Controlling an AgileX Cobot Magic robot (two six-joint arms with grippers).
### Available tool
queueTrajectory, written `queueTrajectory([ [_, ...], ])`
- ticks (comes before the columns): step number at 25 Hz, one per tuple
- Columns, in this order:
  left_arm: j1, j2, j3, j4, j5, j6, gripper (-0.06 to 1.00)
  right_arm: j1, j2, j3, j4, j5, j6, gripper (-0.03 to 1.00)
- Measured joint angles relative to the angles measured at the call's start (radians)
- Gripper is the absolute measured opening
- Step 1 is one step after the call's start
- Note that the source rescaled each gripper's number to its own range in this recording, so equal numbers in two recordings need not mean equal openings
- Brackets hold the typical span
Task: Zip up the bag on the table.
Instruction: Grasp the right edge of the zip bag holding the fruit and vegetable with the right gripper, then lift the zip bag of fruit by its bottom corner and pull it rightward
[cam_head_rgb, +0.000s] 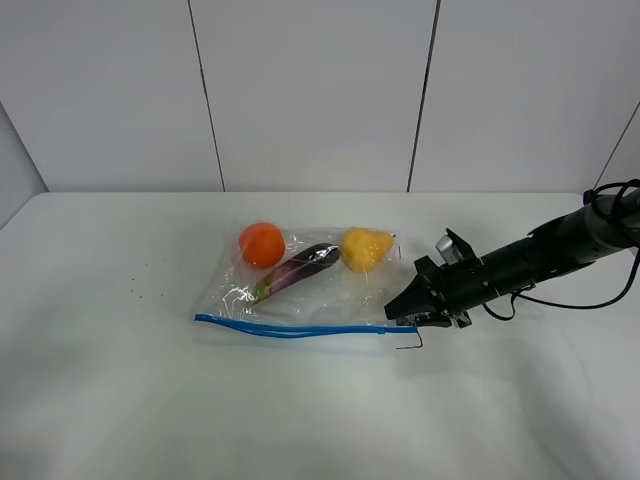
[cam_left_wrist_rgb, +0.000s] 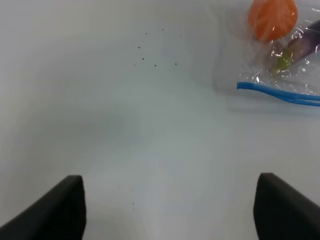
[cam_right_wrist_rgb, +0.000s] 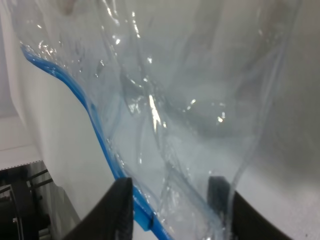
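Straddling one corner of the bag (cam_right_wrist_rgb: 190, 100), the right pincer (cam_right_wrist_rgb: 172, 202) stands parted.

wall (cam_head_rgb: 310, 90): white panels, upright at the back of the scene
seams (cam_head_rgb: 205, 95): thin dark vertical lines between the panels
orange (cam_head_rgb: 262, 244): round, leftmost of three in the high view
eggplant (cam_head_rgb: 300, 268): purple, lying slantwise, green stem end lowest
yellow fruit (cam_head_rgb: 365, 248): rightmost, just beside the eggplant's tip
specks (cam_left_wrist_rgb: 155, 65): tiny, dark, scattered, well apart from the orange
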Motion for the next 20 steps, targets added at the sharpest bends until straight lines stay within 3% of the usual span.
queueTrajectory([
  [2, 0.000, 0.000, 0.000, 0.000, 0.000, 0.000, 0.87, 0.000, 0.000, 0.000, 0.000, 0.006, 0.000, 0.29],
  [6, 0.000, 0.000, 0.000, 0.000, 0.000, 0.000, 0.87, 0.000, 0.000, 0.000, 0.000, 0.018, 0.000, 0.00],
  [15, 0.000, 0.000, 0.000, 0.000, 0.000, 0.000, 0.87, 0.000, 0.000, 0.000, 0.027, 0.059, 0.000, 0.00],
  [20, 0.000, 0.000, 0.000, 0.000, 0.000, 0.000, 0.87, 0.000, 0.000, 0.000, 0.109, 0.112, 0.001, 0.00],
])
